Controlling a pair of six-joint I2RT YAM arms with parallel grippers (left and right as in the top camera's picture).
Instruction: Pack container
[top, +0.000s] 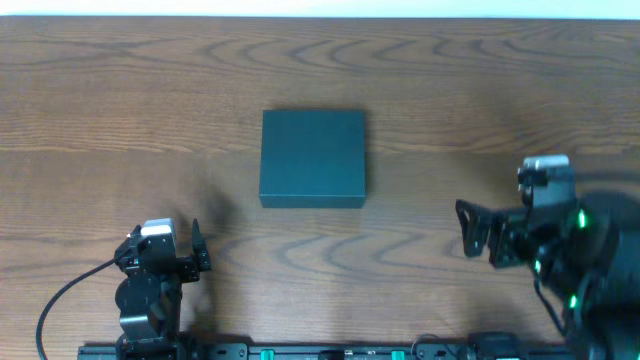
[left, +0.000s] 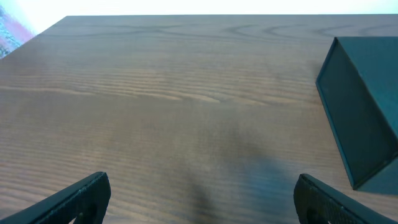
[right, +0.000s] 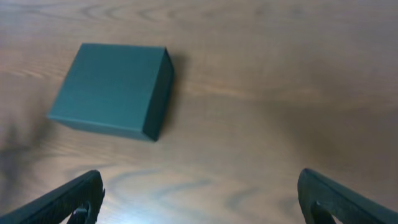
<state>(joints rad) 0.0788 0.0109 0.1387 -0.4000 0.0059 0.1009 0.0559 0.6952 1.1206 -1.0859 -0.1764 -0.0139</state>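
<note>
So both arms are just hanging out near the front edge of the wooden table (top: 480, 90), nothing in either one. The left gripper (left: 202, 183) is spread wide: in its wrist cam you can see the two dark fingers (left: 78, 200) way out at the bottom corners of the shot, with bare wood grain between them. The right gripper (right: 199, 183) is the same deal, jaws wide apart with nothing between them but tabletop, and its fingers (right: 333, 199) are only poking in at the lower corners of the view. The container (top: 313, 158) is the dark teal-green square box, sitting flat on the table with its lid shut as far as I can tell; from above it's one plain flat top. Going from the left gripper, the box is ahead and off to the right, well apart from the fingers, and only part of its top and two side walls make it into that camera's frame. Going from the right gripper, it's ahead and off to the left, also well apart, sitting at a bit of an angle in that view with its top and two side walls showing. Neither gripper is touching it.
</note>
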